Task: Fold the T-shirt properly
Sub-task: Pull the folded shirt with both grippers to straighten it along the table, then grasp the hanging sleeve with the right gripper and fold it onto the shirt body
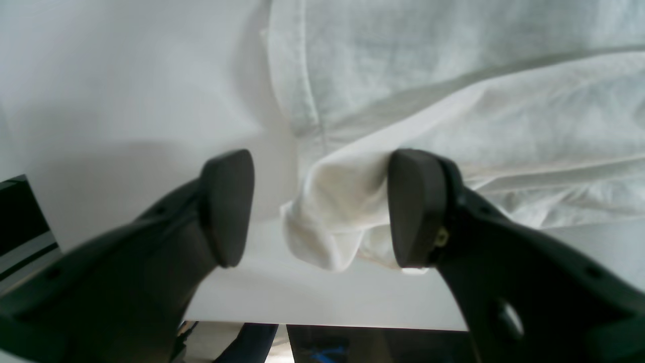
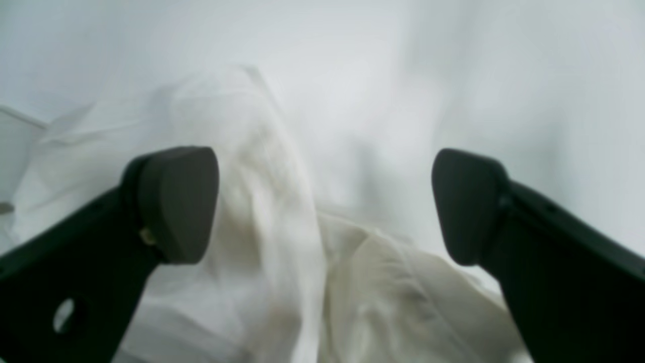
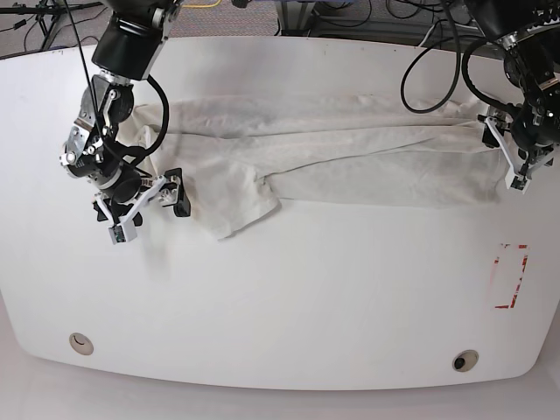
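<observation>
The off-white T-shirt (image 3: 332, 149) lies stretched in a long, creased band across the far half of the white table (image 3: 306, 306), with one flap (image 3: 241, 206) folded toward the front at its left. My right gripper (image 3: 149, 214) hangs at the shirt's left end. In the right wrist view this gripper (image 2: 322, 206) is open wide, with blurred loose cloth (image 2: 282, 242) below and between its fingers. My left gripper (image 3: 506, 157) is at the shirt's right end. In the left wrist view it (image 1: 322, 206) is open. A bunched fold (image 1: 337, 217) lies below it, partly hidden by its right pad (image 1: 413, 206), clear of the left pad.
A red rectangle outline (image 3: 510, 276) is marked on the table at the front right. Two round holes (image 3: 80, 343) (image 3: 465, 360) sit near the front edge. Cables (image 3: 429, 52) run along the back. The table's edge (image 1: 327, 322) is just below the left gripper.
</observation>
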Robot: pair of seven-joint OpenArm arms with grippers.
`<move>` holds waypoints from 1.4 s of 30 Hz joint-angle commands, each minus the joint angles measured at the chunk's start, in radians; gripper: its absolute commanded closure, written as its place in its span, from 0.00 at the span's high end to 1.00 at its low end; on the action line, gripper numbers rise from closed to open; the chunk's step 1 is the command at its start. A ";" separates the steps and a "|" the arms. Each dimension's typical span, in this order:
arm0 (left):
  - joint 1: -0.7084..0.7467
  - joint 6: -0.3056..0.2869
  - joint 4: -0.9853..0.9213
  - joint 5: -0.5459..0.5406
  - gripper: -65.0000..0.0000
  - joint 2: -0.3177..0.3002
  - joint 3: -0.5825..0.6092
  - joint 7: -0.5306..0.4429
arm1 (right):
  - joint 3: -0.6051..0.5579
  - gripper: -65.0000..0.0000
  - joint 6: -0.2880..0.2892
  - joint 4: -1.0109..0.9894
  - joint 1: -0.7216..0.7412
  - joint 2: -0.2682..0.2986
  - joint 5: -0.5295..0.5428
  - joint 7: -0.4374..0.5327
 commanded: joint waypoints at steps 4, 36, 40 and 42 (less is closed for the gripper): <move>-0.010 -0.001 0.023 -0.003 0.59 -0.016 -0.006 -0.008 | -0.009 0.91 0.002 -0.140 0.092 0.010 0.023 0.070; -0.008 -0.001 0.016 -0.003 0.59 -0.015 -0.004 -0.012 | -0.138 0.01 0.002 -0.131 0.098 -0.044 0.025 0.136; -0.008 -0.001 0.016 -0.003 0.59 -0.015 -0.003 -0.012 | -0.138 0.00 0.002 -0.030 0.054 -0.050 0.028 0.103; -0.008 -0.001 0.016 -0.003 0.59 -0.015 -0.003 -0.012 | -0.137 0.00 0.002 0.032 0.032 -0.063 0.048 0.073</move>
